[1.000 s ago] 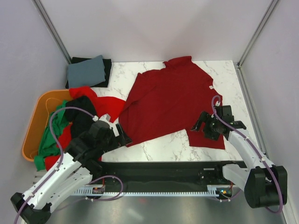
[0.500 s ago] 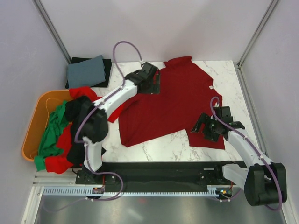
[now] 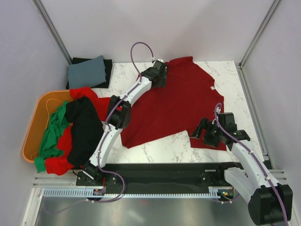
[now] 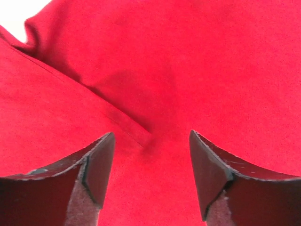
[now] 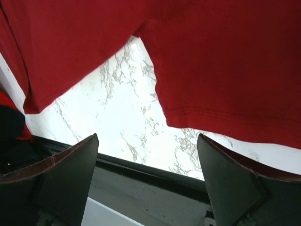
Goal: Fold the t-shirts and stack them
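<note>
Dark red shirt (image 3: 181, 101) lies spread flat on the marble table (image 3: 123, 80). Its collar points to the right. Its hem lies toward the near left, so the long axis runs on a slant from far right to near left. One sleeve reaches out at the near right.

The left gripper (image 3: 161, 79) is down on the shirt's far side, by the armpit of the far sleeve. In the wrist view its fingers (image 4: 96, 165) stand apart, with a raised fold of red cloth in the gap and nothing clamped.

The right gripper (image 3: 206, 134) sits at the near-right sleeve. Its fingers (image 5: 66, 174) are wide apart, with the sleeve's hem and bare marble between them.

At the left, an orange tub (image 3: 34, 117) holds a heap: a black shirt (image 3: 84, 127), a green shirt (image 3: 51, 136) and a bright red shirt (image 3: 59, 162). A folded grey-blue cloth (image 3: 87, 71) lies on black cloth in the far left corner.
</note>
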